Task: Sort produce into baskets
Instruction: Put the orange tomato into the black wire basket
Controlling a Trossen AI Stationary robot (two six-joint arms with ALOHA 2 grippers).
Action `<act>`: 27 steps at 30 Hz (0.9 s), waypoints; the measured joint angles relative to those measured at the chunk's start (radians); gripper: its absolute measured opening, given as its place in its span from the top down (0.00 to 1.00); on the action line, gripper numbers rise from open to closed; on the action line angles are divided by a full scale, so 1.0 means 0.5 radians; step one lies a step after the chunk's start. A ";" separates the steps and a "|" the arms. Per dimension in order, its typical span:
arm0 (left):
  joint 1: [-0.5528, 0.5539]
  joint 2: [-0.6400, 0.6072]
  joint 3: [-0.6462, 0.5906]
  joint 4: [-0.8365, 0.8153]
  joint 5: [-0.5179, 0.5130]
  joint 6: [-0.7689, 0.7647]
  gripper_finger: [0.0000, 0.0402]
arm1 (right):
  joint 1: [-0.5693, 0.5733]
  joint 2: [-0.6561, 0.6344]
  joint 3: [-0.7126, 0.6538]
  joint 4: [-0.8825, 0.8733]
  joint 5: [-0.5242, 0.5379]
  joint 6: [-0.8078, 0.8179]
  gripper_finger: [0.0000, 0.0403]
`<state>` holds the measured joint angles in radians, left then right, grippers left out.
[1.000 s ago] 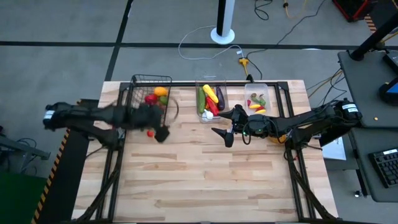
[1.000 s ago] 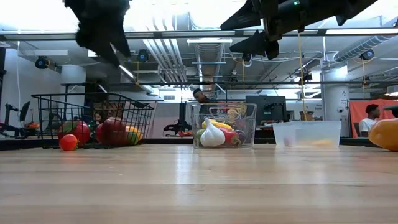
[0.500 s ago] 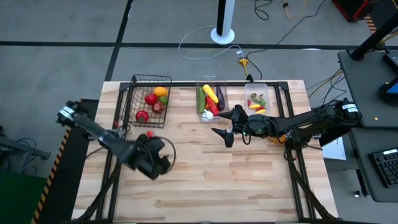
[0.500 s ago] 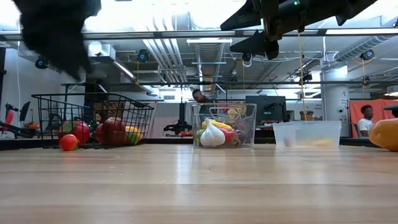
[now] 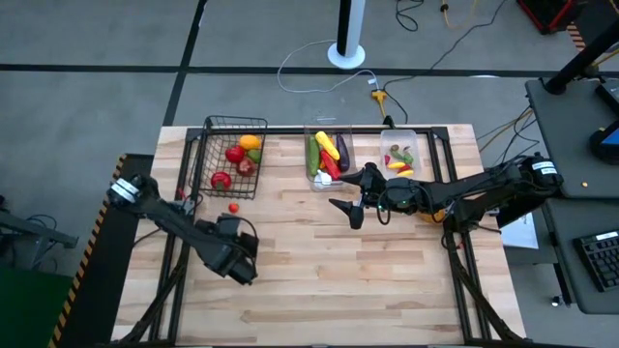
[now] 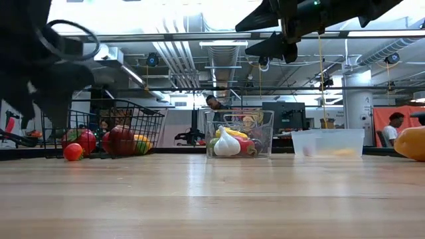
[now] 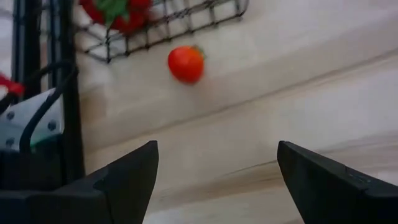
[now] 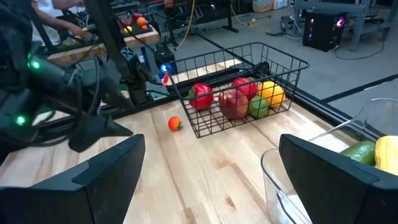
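A small red tomato [image 5: 233,207] lies on the wood just in front of the black wire basket [image 5: 215,153], which holds red, orange and green produce [image 8: 235,99]. My left gripper [image 5: 236,255] hangs open over the table, nearer the front edge than the tomato [image 7: 186,63], with nothing between its fingers. My right gripper [image 5: 350,199] waits open and high above mid-table, near the taller clear bin [image 5: 311,179] with cucumber, eggplant and garlic. The shallower clear bin [image 5: 414,136] holds small peppers.
An orange piece of produce [image 6: 411,143] lies on the table under my right arm, toward the right edge. Bare wood stretches across the near half of the table [image 5: 338,290]. Black frame rails [image 5: 174,242] run along both table sides. People sit in the room beyond.
My left gripper has swung away from the wire basket toward the table's near edge and come down, rolling its wrist as it went. The tomato has stayed in place on the wood beside the basket.
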<state>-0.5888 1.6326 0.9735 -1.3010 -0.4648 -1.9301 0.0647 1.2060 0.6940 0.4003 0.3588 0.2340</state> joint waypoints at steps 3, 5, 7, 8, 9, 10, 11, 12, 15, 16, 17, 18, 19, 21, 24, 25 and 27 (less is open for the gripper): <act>0.007 0.059 -0.037 0.011 0.008 -0.084 0.23 | 0.000 0.000 0.005 -0.004 0.000 -0.002 0.10; 0.025 0.075 -0.072 0.015 0.009 -0.140 0.23 | 0.000 0.000 0.030 -0.009 0.000 -0.003 0.10; 0.049 0.077 -0.103 0.016 0.009 -0.179 0.23 | 0.000 0.000 0.059 -0.004 -0.022 -0.002 0.10; 0.060 0.074 -0.117 0.022 0.009 -0.179 0.23 | 0.000 0.000 0.077 -0.005 -0.047 -0.002 0.10; 0.072 0.073 -0.128 0.023 0.010 -0.176 0.23 | 0.000 0.000 0.095 -0.010 -0.071 -0.002 0.10; 0.084 0.072 -0.134 0.024 0.010 -0.168 0.23 | 0.000 0.000 0.115 -0.013 -0.100 -0.002 0.10; 0.096 0.070 -0.138 0.026 0.009 -0.149 0.23 | 0.000 0.000 0.137 -0.012 -0.126 -0.002 0.10; 0.104 0.070 -0.144 0.033 0.008 -0.111 0.23 | 0.000 0.000 0.157 -0.011 -0.150 -0.002 0.10; 0.135 0.070 -0.177 0.039 -0.014 -0.014 0.23 | 0.000 0.000 0.201 -0.026 -0.164 -0.003 0.10; 0.145 0.069 -0.189 0.050 -0.036 0.010 0.23 | 0.000 0.000 0.216 -0.047 -0.164 -0.003 0.10; 0.157 0.065 -0.202 0.071 -0.048 0.028 0.23 | 0.000 0.000 0.236 -0.079 -0.164 -0.002 0.10; 0.174 0.058 -0.219 0.100 -0.055 0.042 0.23 | 0.000 0.000 0.255 -0.116 -0.163 -0.004 0.10; 0.194 0.051 -0.242 0.132 -0.065 0.069 0.23 | 0.000 0.000 0.271 -0.151 -0.163 -0.003 0.10; 0.230 0.039 -0.289 0.240 -0.078 0.149 0.23 | 0.000 0.000 0.291 -0.215 -0.159 -0.004 0.10; 0.285 0.024 -0.360 0.433 -0.108 0.264 0.23 | 0.000 0.000 0.299 -0.232 -0.158 -0.017 0.10; 0.308 0.023 -0.382 0.472 -0.114 0.280 0.24 | 0.000 0.000 0.299 -0.229 -0.158 -0.019 0.10; 0.345 0.022 -0.416 0.495 -0.117 0.289 0.24 | 0.000 0.000 0.300 -0.229 -0.158 -0.020 0.10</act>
<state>-0.4163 1.6436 0.7656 -1.0535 -0.5230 -1.7853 0.0647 1.2060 0.8440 0.2856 0.2798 0.2241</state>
